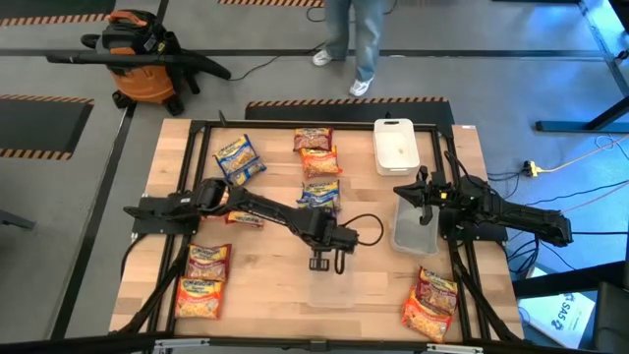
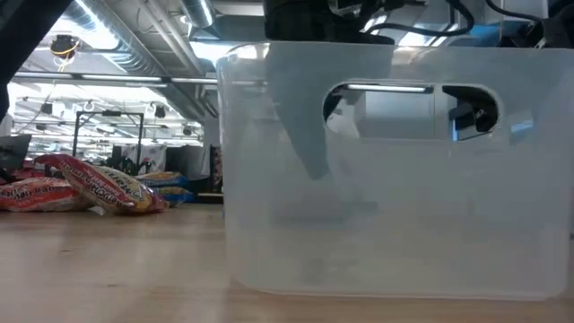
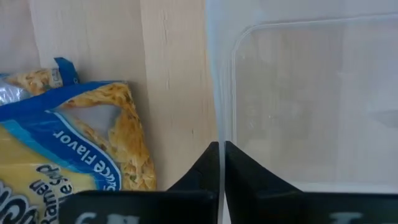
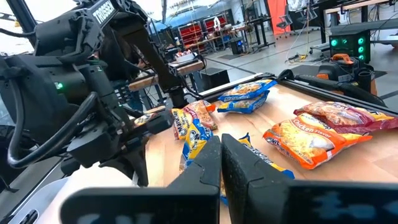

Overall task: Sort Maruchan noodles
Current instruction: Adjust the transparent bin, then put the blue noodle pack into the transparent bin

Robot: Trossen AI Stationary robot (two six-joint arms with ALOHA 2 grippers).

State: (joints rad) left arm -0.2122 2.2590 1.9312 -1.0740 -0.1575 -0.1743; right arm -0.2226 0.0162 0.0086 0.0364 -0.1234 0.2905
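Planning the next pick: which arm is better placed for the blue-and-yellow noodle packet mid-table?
Left. The left gripper, shut on the clear plastic container's wall, sits right beside the blue-and-yellow noodle packet. The right gripper hovers shut over the other clear container, farther off.

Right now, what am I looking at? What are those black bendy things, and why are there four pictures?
Those are two robot arms, each ending in a two-finger pincher called a gripper. One picture looks down from above, one sits low on the wooden table, and two come from cameras on the arms' wrists. Maruchan ramen packets lie scattered on the table, blue, orange and dark red, with a white bin near the far edge. The left gripper is pinching the thin wall of a clear container in the middle. The right gripper is shut and holds nothing. It waits by a second clear container.
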